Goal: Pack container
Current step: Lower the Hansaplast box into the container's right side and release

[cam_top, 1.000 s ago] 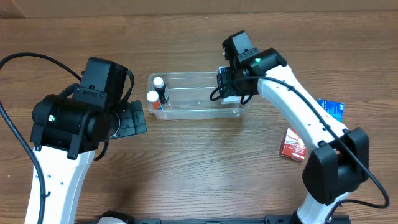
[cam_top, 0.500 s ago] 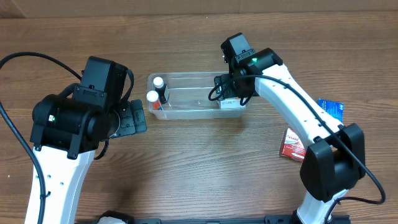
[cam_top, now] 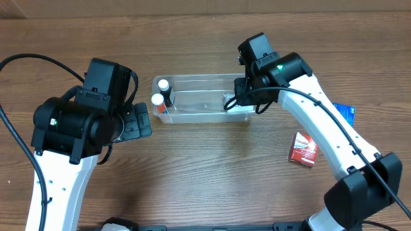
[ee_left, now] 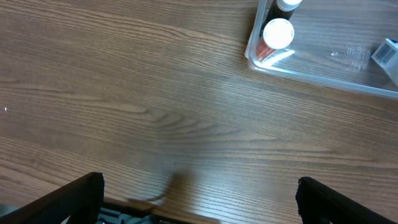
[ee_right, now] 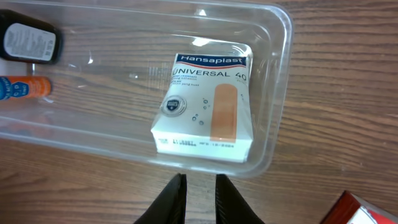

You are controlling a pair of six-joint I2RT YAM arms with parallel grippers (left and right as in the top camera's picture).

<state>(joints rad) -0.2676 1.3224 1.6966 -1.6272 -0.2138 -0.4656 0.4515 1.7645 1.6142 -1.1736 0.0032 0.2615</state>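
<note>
Near the front-left edge of the desk, the left gripper [ee_left: 199,193] idles with its fingers spread wide and nothing between them, likely parked clear of the work. Further back, near the middle of the far edge, sits the container [cam_top: 192,115]; a plaster box [ee_right: 205,106] lies flat at its right end, two bottles [cam_top: 162,93] at its left. The right gripper [ee_right: 199,199] hovers just above, nearly closed and empty, while a red box [cam_top: 303,149] waits toward the right edge.

Brown wood-grain table [cam_top: 205,179]. Clear container [cam_top: 192,115] sits on it near the far middle. Red box [cam_top: 302,149] lies on the table to the right, well apart from the container. Blue packet [cam_top: 345,112] lies further right, partly behind the right arm.
</note>
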